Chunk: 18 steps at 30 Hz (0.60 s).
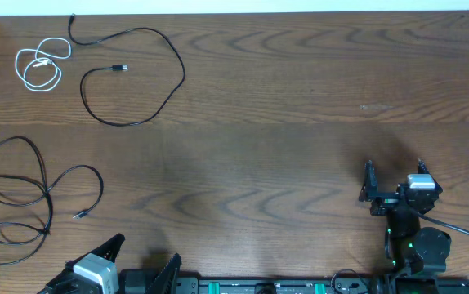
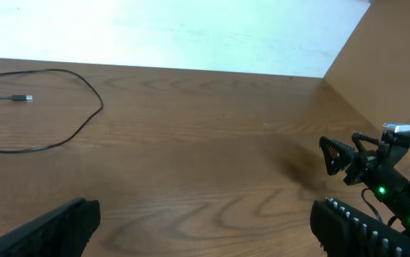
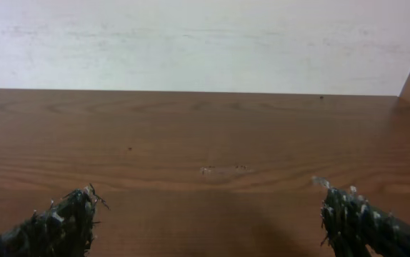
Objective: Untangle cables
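Smooth wood-grain table [image 1: 300, 98], thin plastic-sheathed black cable [image 1: 184, 75]

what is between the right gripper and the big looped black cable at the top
Nothing lies there. In the overhead view only bare wooden table stretches from the right gripper to the looped black cable.

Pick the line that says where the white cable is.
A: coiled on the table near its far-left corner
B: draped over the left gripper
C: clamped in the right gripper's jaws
A: the overhead view shows the white cable coiled on the table near the far-left corner, away from the left gripper and the right gripper.
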Available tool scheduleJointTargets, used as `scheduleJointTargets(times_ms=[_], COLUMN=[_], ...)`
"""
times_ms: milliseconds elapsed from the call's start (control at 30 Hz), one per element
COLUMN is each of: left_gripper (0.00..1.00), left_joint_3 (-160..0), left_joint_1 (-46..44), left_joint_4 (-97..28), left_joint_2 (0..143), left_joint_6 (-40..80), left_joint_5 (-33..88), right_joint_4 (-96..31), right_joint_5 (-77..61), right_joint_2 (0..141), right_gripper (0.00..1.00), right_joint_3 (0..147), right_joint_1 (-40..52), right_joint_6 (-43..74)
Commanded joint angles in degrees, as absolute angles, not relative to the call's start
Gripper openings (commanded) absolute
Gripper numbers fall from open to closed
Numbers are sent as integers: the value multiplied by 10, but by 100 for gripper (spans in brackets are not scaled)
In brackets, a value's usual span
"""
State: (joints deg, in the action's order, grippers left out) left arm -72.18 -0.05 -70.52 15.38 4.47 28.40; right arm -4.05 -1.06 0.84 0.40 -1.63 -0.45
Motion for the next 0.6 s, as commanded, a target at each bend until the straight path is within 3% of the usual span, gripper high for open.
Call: scheduleJointTargets(times_ms=[0, 567], left_gripper=[100, 99], left_joint_3=[-724, -722], left_joint_1=[0, 0], left_joint_4=[-705, -744], left_joint_2=[153, 153], left_joint_6=[41, 41], left_joint_5=[289, 289], right_joint_4=[-44, -44], right_joint_5=[-4, -4], right_joint_2=[3, 3], right_gripper=[99, 99], right_joint_3=[3, 3], right_joint_1=[-12, -12], right_joint_6=[-1, -1])
